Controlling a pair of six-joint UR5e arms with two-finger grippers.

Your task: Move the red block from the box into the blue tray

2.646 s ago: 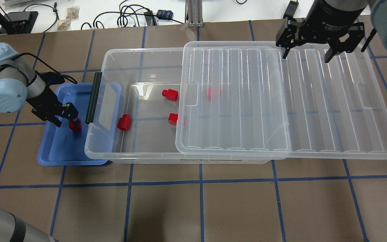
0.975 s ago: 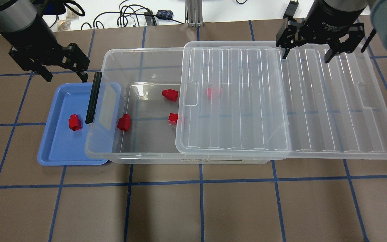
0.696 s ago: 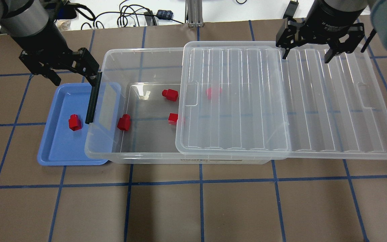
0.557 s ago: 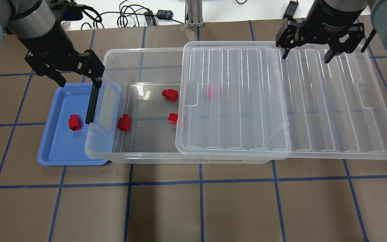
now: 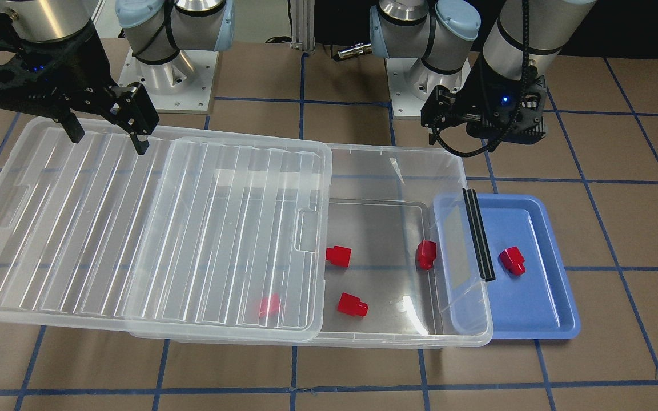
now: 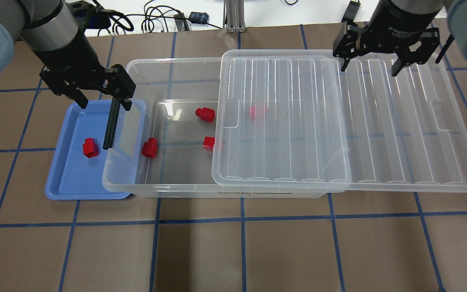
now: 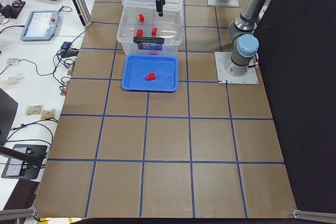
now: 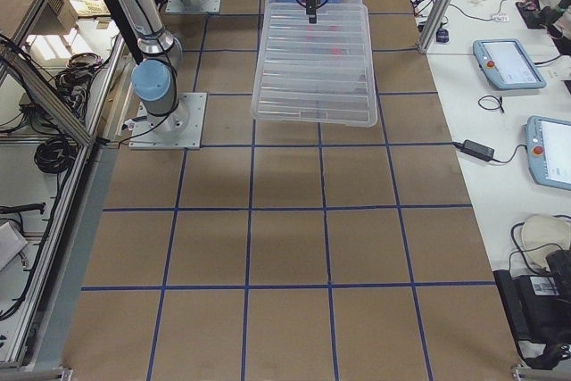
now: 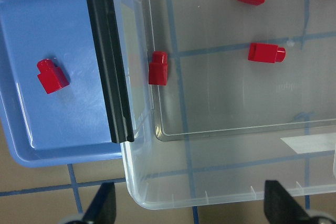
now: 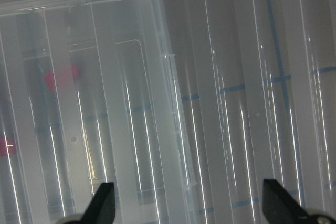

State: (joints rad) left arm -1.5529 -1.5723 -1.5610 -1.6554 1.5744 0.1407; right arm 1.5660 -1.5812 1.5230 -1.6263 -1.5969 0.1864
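Observation:
One red block (image 6: 90, 147) lies in the blue tray (image 6: 71, 178), also seen in the front view (image 5: 512, 261) and the left wrist view (image 9: 52, 75). The clear box (image 6: 168, 63) stands beside the tray, its black bar (image 6: 112, 121) over the tray's edge. Three red blocks (image 6: 150, 147) (image 6: 205, 114) (image 6: 209, 143) lie in the box's open part. Another red block (image 6: 258, 111) shows blurred under the lid (image 6: 379, 121). My left gripper (image 6: 104, 103) is open and empty, high over the black bar's back end. My right gripper (image 6: 369, 68) is open and empty over the lid's far edge.
The ribbed lid is slid sideways and overhangs the box's right end onto the table. Cables and small devices (image 6: 156, 18) lie on the white bench behind the table. The two arm bases (image 5: 169, 80) stand at the robot's side of the table.
My left gripper let go of the red block in the blue tray, rose, and moved back and then right to the black bar. The right gripper has not moved.

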